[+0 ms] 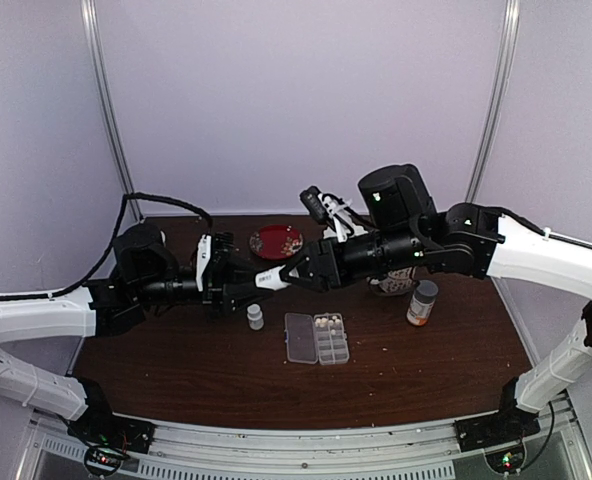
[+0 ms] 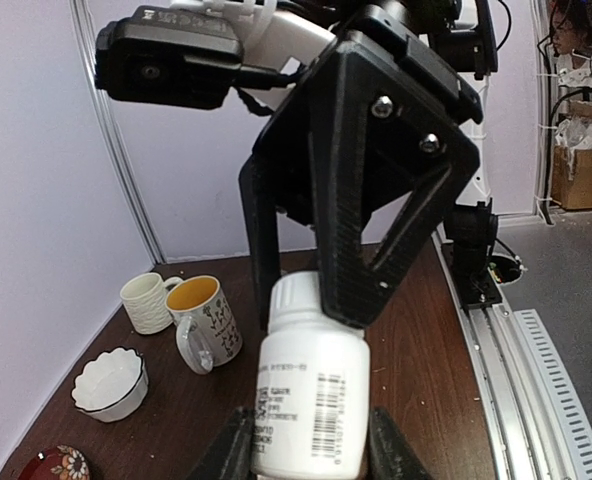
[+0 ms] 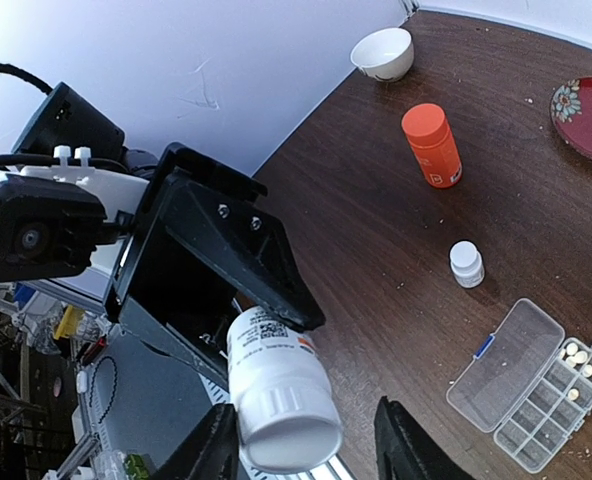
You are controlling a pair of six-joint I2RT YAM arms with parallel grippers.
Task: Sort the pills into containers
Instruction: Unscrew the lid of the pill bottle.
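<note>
My left gripper (image 1: 256, 280) is shut on a white labelled bottle (image 1: 269, 279) and holds it level above the table; in the left wrist view the bottle (image 2: 311, 400) sits between my gripper's fingers (image 2: 311, 455). My right gripper (image 3: 306, 450) is open round the bottle's ribbed cap (image 3: 288, 425), one finger by the cap and the other apart from it. The clear pill box (image 1: 317, 338) lies open in front, its lid to the left. Whitish pills (image 3: 581, 360) lie in a few end cells.
A small white bottle (image 1: 255, 317) stands left of the box. An orange bottle (image 1: 422, 302) stands at the left. A red plate (image 1: 277, 241) is at the back. Two mugs (image 2: 204, 320) and a white bowl (image 2: 109, 382) stand beyond.
</note>
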